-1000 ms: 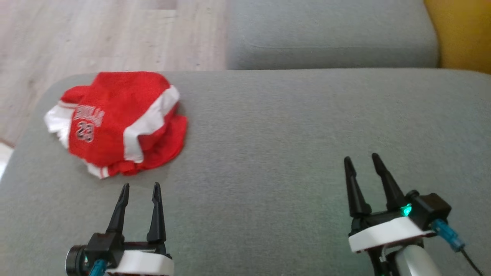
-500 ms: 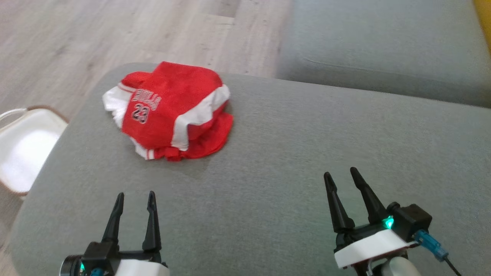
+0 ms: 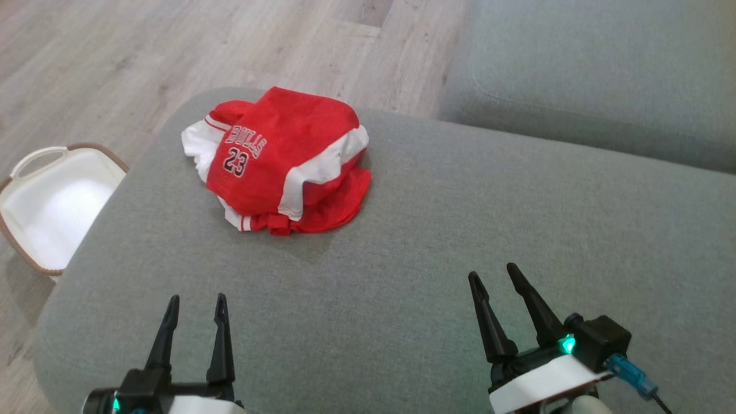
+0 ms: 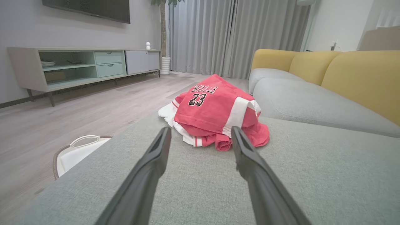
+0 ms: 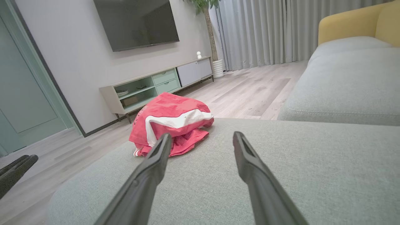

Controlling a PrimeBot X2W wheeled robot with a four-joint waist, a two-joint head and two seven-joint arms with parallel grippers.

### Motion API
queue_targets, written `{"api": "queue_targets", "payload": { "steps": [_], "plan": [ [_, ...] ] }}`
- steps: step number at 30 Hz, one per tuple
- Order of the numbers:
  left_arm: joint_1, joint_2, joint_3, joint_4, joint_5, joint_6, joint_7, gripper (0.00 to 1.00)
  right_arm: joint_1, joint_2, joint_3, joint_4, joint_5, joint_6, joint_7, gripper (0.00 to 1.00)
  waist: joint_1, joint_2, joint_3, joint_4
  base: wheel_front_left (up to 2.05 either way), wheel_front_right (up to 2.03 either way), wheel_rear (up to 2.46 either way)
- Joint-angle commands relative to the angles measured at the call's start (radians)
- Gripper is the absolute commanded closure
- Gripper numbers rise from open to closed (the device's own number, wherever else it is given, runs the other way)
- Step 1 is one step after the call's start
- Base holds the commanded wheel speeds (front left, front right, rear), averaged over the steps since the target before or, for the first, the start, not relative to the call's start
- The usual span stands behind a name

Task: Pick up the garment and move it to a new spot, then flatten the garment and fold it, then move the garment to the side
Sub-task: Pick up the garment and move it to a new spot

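The garment is a red jersey with white bands and the number 23, lying crumpled near the far left corner of a grey sofa cushion. It also shows ahead of the fingers in the left wrist view and to the left in the right wrist view. My left gripper hovers open over the cushion's near edge, well short of the garment. My right gripper is open too, farther right, with nothing between its fingers.
A white basket with a brown rim stands on the wooden floor left of the cushion. A second grey seat lies beyond, with yellow backrests. A TV bench stands along the far wall.
The head camera has turned left and tilted, so the garment sits nearer the middle and the basket has come into view. Both grippers stay open, low in the picture.
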Motion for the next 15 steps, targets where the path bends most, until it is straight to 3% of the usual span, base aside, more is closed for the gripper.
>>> {"api": "queue_targets", "payload": {
  "steps": [1, 6, 10, 13, 15],
  "plan": [
    [-0.050, 0.006, 0.034, -0.035, 0.008, -0.005, -0.010, 0.00, -0.036, -0.007, 0.018, -0.032, 0.000, -0.001, -0.011, 0.00, 0.0001, -0.0001, 0.014, -0.010, 0.00, 0.00, 0.00],
    [-0.187, 0.080, 0.033, -0.003, 0.019, -0.053, -0.007, 0.00, -0.071, -0.007, -0.006, -0.042, -0.028, -0.001, -0.011, 0.00, 0.0001, -0.0001, 0.089, -0.060, 0.00, 0.00, 0.00],
    [-0.384, 0.170, -0.001, 0.062, -0.002, -0.087, 0.073, 0.00, -0.103, -0.007, -0.030, -0.048, -0.043, -0.001, -0.011, 0.00, 0.0001, -0.0001, 0.154, -0.099, 0.00, 0.00, 0.00],
    [-0.552, 0.243, -0.070, 0.119, -0.043, -0.096, 0.170, 0.00, -0.134, -0.007, -0.045, -0.056, -0.052, -0.001, -0.011, 0.00, 0.0001, -0.0001, 0.212, -0.130, 0.00, 0.00, 0.00],
    [-0.654, 0.300, -0.171, 0.160, -0.132, -0.097, 0.254, 0.00, -0.153, -0.007, -0.045, -0.055, -0.066, -0.001, -0.011, 0.00, 0.0001, -0.0001, 0.245, -0.153, 0.00, 0.00, 0.00]
  ]
}}
